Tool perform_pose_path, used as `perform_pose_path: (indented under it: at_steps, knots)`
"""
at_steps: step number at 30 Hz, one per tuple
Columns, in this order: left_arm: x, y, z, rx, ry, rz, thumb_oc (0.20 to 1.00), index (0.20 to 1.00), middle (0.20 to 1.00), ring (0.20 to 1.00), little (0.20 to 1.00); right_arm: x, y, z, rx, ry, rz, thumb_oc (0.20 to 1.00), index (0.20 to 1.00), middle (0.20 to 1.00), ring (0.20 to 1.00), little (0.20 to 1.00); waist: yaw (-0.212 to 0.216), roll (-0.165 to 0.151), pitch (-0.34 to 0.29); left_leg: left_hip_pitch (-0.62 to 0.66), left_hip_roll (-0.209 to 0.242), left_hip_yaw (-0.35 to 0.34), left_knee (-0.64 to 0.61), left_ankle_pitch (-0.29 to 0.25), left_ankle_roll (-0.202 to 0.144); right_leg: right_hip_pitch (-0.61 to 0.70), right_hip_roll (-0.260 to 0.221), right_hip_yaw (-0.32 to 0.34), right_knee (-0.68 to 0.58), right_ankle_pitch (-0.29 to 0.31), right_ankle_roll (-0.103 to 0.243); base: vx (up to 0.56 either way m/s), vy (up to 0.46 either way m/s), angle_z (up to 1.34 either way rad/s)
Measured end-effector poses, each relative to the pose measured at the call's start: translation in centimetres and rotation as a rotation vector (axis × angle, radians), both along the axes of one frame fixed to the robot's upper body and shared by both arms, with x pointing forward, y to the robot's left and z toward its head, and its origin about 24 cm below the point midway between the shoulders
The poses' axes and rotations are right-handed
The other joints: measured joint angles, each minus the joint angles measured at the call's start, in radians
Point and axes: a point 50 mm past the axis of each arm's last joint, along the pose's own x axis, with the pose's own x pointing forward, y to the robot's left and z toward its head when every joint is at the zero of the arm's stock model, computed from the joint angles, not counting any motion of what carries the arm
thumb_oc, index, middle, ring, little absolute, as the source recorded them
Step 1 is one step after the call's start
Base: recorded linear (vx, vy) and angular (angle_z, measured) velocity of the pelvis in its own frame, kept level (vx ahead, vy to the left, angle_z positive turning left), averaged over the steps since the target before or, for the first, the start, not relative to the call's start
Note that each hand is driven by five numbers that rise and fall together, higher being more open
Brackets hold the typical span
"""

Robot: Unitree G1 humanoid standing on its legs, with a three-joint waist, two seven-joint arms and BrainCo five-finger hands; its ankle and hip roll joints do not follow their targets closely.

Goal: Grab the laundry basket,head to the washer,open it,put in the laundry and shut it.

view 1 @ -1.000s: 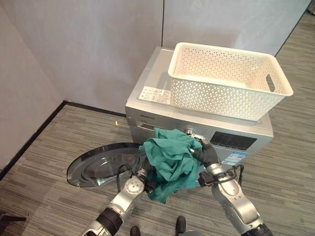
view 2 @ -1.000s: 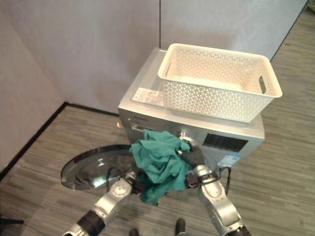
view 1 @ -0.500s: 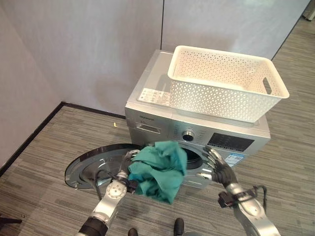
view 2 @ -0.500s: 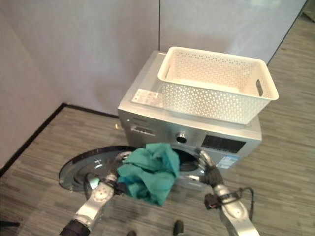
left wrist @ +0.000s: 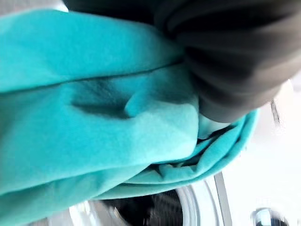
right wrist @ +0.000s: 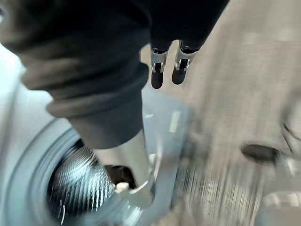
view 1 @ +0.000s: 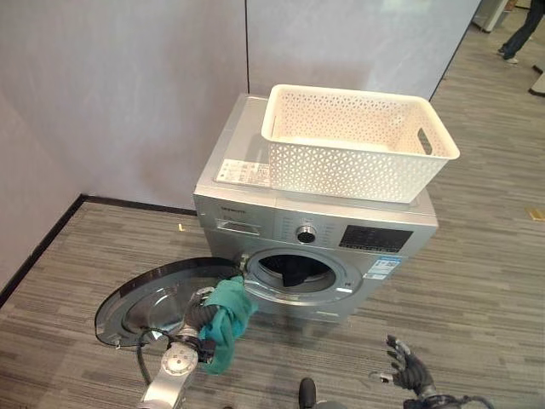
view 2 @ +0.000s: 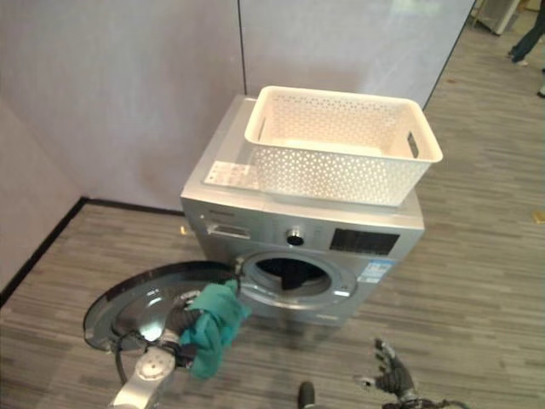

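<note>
A white perforated laundry basket stands on top of the silver washer. The washer's round door is swung wide open to the left, and its drum opening shows something dark inside. My left hand hangs low in front of the door, shut on a bunched teal cloth that dangles just left of the opening. In the left wrist view the hand covers part of the teal cloth. My right hand is low at the right, well in front of the washer, open with its fingers straight and holding nothing.
Grey partition walls stand behind the washer and at the left. Striped grey carpet runs in front and to the right. A person's legs show far off at the top right.
The view has pulled back from the washer. My right hand has let go of the teal cloth and dropped away to the lower right. My left hand has lowered with the cloth.
</note>
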Motion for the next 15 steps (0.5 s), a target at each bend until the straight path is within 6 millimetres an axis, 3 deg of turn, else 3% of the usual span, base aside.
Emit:
perform_pose_path:
  at_steps: [5,11,15]
  knots:
    - [-0.1,-2.2,-0.5,-0.049,0.032,-0.094,0.2,0.2,0.2,0.2,0.2,-2.0,1.3,-2.1,0.169,0.082,-0.258,1.0,1.0,1.0,1.0,1.0,-0.004,0.019,0.007,-0.008,0.004,0.002,0.0,0.0,0.0,-0.01,0.005,0.004,0.0,-0.002,-0.002,0.0,-0.007,-0.01]
    - [0.8,-4.1,-0.3,-0.12,0.033,-0.122,0.2,0.2,0.2,0.2,0.2,-1.2,1.4,-2.3,0.223,0.057,-0.369,1.0,1.0,1.0,1.0,1.0,-0.011,0.036,0.022,-0.028,0.008,0.011,0.0,0.0,-0.001,-0.033,0.009,0.01,0.0,-0.001,-0.003,0.0,-0.003,-0.03]
    - [1.8,-5.9,0.4,-0.226,0.024,-0.119,0.2,0.2,0.2,0.2,0.2,0.5,2.4,-2.3,0.264,0.024,-0.381,1.0,1.0,1.0,1.0,1.0,-0.035,0.034,0.03,-0.051,0.009,0.043,0.004,0.001,-0.003,-0.074,0.015,0.035,0.0,0.01,-0.009,0.0,0.005,-0.22]
